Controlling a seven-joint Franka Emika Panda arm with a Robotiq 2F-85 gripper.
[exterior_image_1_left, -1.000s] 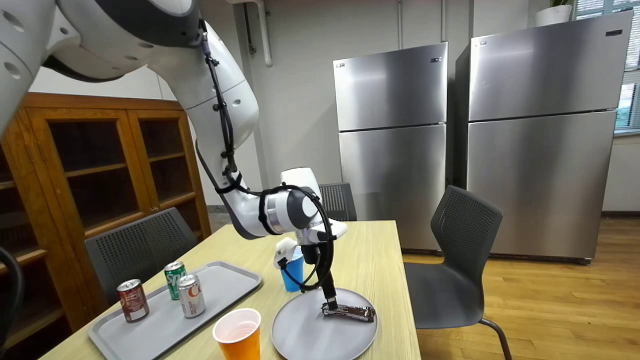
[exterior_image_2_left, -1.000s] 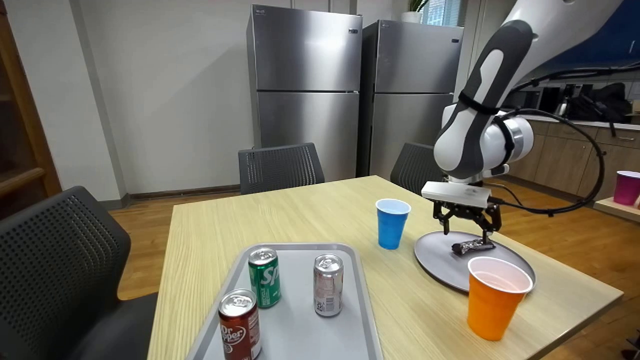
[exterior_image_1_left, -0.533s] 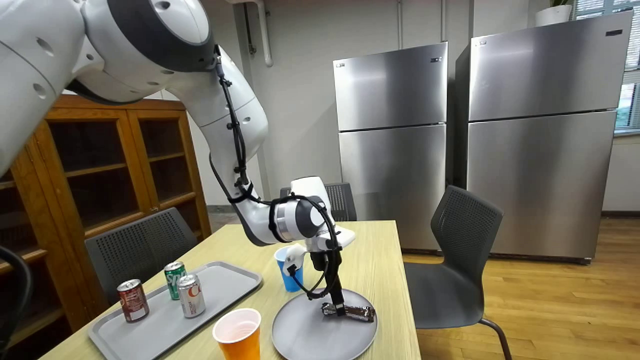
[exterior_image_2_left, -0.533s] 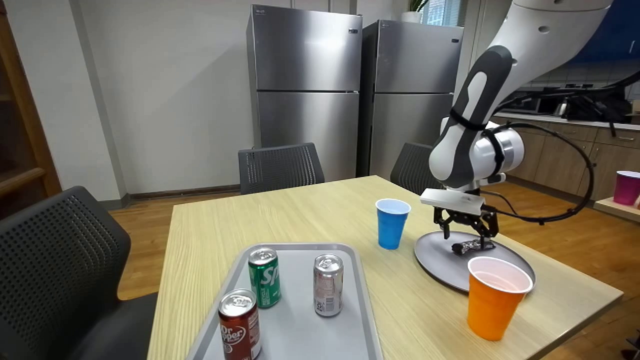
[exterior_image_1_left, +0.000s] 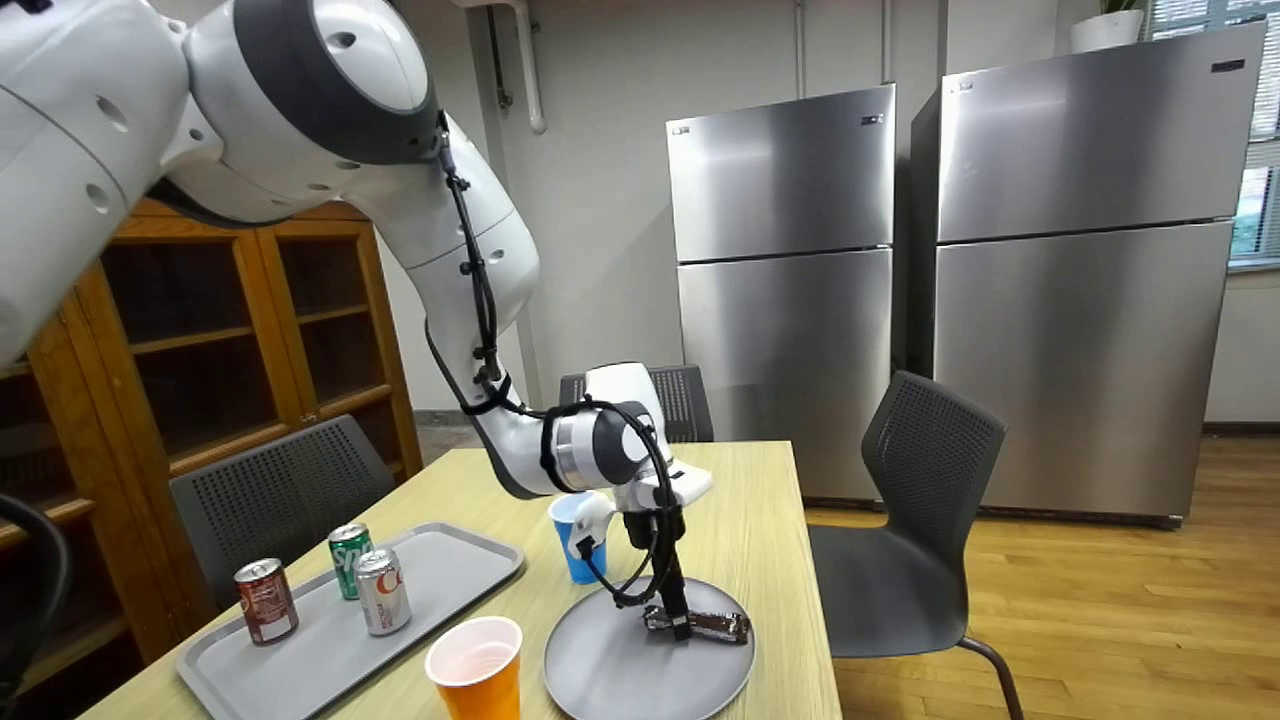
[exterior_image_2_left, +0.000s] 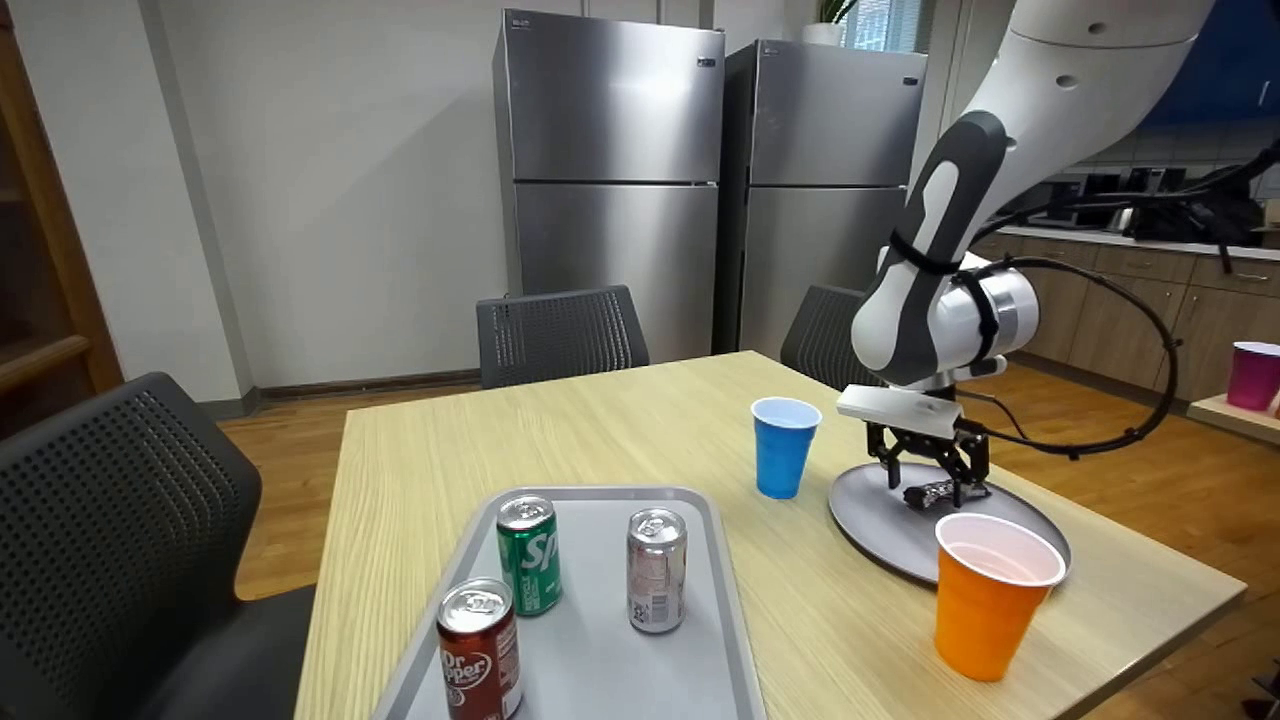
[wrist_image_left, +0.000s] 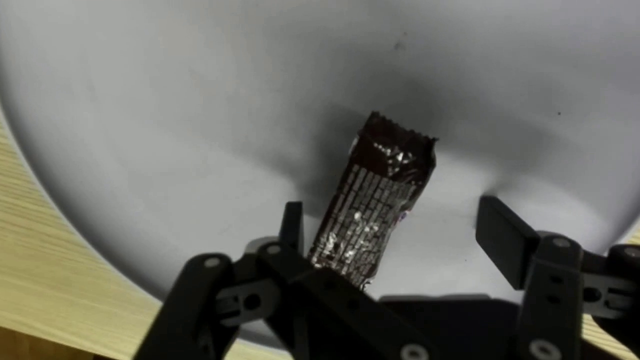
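In an exterior view, from the lower left to the lower middle, a red can, a green can and a silver can are held by a gray tray on the tabletop. Right of the middle, a blue cup is seen. To its right, a brown wrapped bar is laid on a round gray plate under the white arm, and some of the plate is hidden by an orange cup at the lower right. In the wrist view, the fingers are spread wide, with the bar between them, nearer the one at frame left
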